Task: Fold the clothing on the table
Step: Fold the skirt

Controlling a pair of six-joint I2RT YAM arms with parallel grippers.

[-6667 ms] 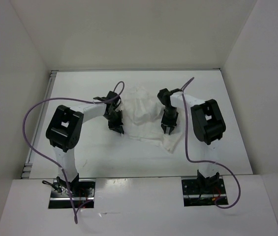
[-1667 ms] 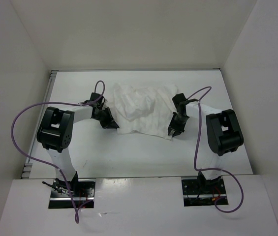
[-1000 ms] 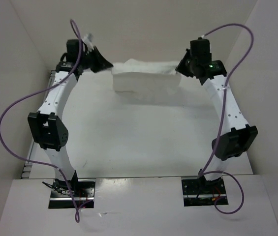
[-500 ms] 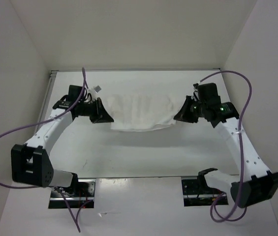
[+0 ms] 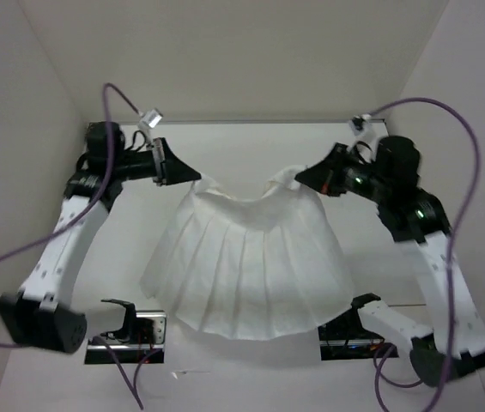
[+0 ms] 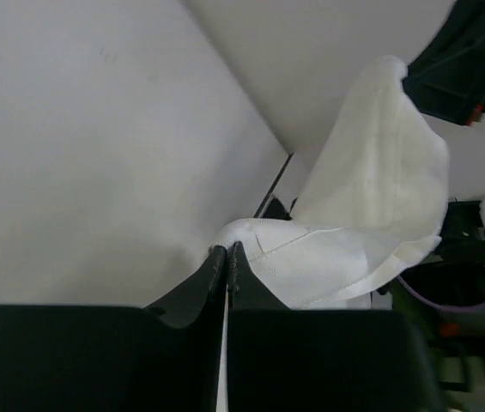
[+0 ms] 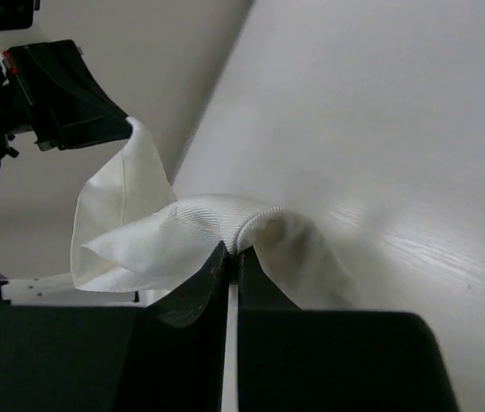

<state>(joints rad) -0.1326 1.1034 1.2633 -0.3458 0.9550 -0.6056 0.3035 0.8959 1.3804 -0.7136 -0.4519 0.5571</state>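
The left claw (image 5: pixel 194 177) is pinched fully closed on one top corner of the white pleated skirt (image 5: pixel 251 257), and the right claw (image 5: pixel 302 177) is closed just as narrowly on the opposite corner. Each wrist view shows a fold of waistband bulging out right at the tips of the closed fingers. Between the two claws the waistband sags in a shallow curve. Below them the skirt hangs free of the table (image 5: pixel 242 146), its pleats fanning out toward the hem, which lies on the near side of both claws, toward the arm bases. Whether the hem brushes the table under the claws cannot be told from these views. This looks like an early spreading step, with no fold made yet. The main risk is the grip itself: each claw has only a small bite of thin, slippery fabric, so a quick swing or a pull that draws the claws further apart could tug one corner loose and drop the skirt in a lopsided heap. If the claws descend unevenly, or come down without drawing the hem out flat ahead of them, the pleats are likely to bunch beneath the waistband. The purple cable (image 5: pixel 448 107) looping behind the right claw could also snag.
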